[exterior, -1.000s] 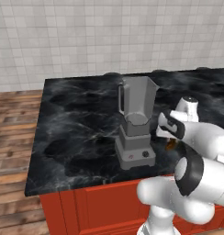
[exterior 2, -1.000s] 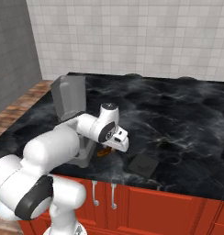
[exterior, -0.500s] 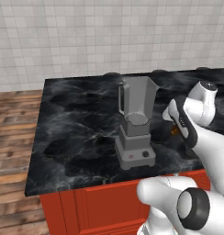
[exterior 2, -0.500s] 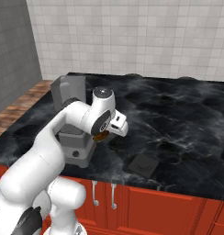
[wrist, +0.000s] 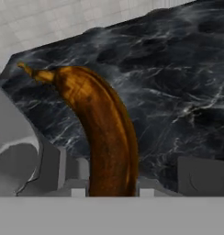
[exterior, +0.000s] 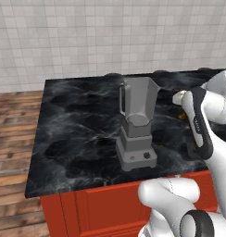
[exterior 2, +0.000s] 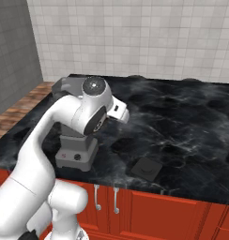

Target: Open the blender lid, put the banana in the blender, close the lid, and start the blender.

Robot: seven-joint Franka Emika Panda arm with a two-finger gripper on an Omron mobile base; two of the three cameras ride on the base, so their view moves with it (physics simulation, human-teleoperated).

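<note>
Hand view: the gripper point(wrist: 111, 190) is clamped on the banana point(wrist: 102, 131), which rises from between the fingertips, lifted clear of the counter point(wrist: 178, 92). Near the counter's front edge lies the blender lid point(exterior 2: 146, 169), already off. Left of the lid stands the blender point(exterior: 135, 122), jar open. Still left, I judge: dropping the banana in, refitting the lid, starting it.
</note>
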